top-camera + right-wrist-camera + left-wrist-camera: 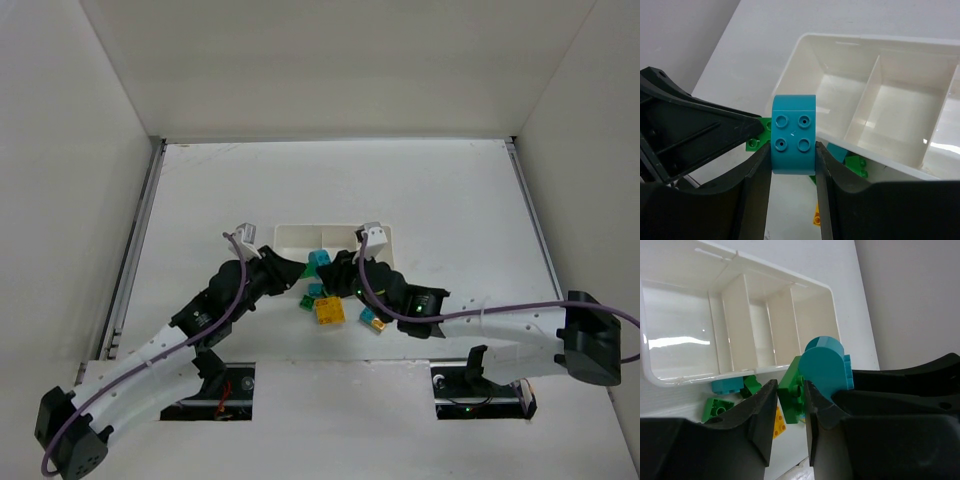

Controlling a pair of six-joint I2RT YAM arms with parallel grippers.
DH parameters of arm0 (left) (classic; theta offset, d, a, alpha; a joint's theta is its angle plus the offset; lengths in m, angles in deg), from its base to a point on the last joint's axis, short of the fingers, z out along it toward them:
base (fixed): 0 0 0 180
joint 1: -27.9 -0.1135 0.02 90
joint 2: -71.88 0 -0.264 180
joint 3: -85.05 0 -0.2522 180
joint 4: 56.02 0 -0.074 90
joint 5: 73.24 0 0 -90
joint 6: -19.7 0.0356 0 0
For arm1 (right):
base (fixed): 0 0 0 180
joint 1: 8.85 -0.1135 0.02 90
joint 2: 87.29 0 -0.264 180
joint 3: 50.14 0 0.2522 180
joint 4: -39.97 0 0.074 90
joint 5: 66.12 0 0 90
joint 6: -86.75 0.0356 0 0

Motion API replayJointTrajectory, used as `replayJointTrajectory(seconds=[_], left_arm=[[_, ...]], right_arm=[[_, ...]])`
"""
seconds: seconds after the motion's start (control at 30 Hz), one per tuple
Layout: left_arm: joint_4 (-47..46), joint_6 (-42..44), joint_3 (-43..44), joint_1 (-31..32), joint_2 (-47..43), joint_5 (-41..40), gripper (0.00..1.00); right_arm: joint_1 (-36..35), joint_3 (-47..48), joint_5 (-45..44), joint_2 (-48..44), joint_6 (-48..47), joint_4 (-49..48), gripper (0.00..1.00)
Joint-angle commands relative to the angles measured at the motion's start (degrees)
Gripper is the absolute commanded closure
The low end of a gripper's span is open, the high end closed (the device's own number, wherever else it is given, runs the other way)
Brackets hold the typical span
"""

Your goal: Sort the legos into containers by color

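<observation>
One white tray (670, 340) sits on the counter (200, 200), split by thin walls into three compartments in a row. No brick shows in any of the three, in either wrist view.

Two bricks are in the tools. The right tool (792, 150) is clamped on one cyan brick (792, 137) with a rounded end and four studs, held off the counter just outside the tray's near wall. The left tool (790, 385) is nearly closed, with one green brick (790, 395) filling the gap between its fingers. The two held bricks are just beside each other; contact cannot be told.

On the counter near the tray's near wall, the top view lets me count five loose bricks: one green (305, 300), one cyan (316, 290) touching it, one larger yellow-orange (330, 311), one small yellow-orange (366, 318) and one more cyan (379, 326) right beside that. The left wrist view shows two small green pieces here, so the green count from above is unsure
</observation>
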Motion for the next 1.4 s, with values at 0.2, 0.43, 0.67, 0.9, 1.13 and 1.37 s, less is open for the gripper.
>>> replayJointTrajectory(seconds=[0.2,0.43,0.67,0.9,1.13,1.37], left_arm=[[-8.67,-0.01,-0.70,2.83,2.49,-2.80,0.91],[-8.23,0.78,-0.96,3.01,2.23,-4.92,0.93],[-7.36,1.49,-0.96,1.43,1.00,-5.01,0.93],[-7.09,2.89,1.41,-0.42,1.78,-5.01,0.93],[-8.23,3.33,1.94,0.98,4.87,-6.76,0.93],[-8.41,3.68,1.85,1.16,4.95,-7.03,0.93]], right_arm=[[1.40,-2.50,0.96,-5.20,1.67,-4.44,0.81],[5.01,-6.28,2.72,-12.76,2.20,-4.44,0.81],[7.56,-8.66,3.60,-21.90,1.59,-1.81,0.81],[10.63,-10.77,1.76,-23.32,0.97,1.88,0.81],[19.07,-8.66,-0.79,-12.79,-0.08,5.49,0.80],[21.62,-7.69,-1.41,-5.48,-1.66,2.86,0.69]])
